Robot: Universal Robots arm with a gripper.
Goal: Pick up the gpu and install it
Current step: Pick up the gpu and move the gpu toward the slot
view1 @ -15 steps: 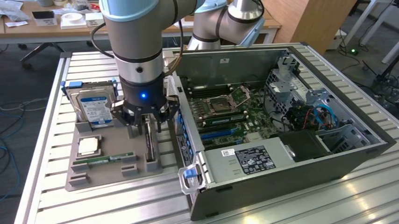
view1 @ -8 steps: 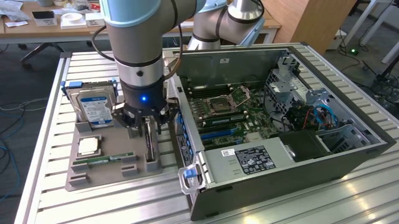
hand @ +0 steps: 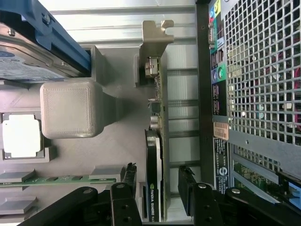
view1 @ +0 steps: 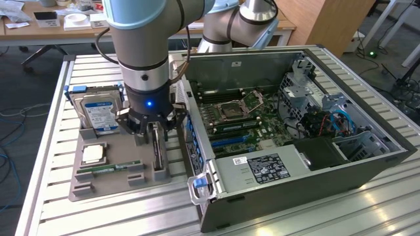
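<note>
Both fingers (hand: 129,174) of the tool (hand: 157,176) flank the gpu (hand: 152,155) without touching.

The wrist view's edge cuts off the hard drive (hand: 21,61).

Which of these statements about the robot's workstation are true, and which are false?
1. The gpu stands on edge in the grey tray. True.
2. The hard drive lies inside the computer case. False: it stands in the tray, outside the case.
3. The gripper is open, with a finger on each side of the gpu. True.
4. The computer case is closed up. False: its side is open and the motherboard shows.
</note>
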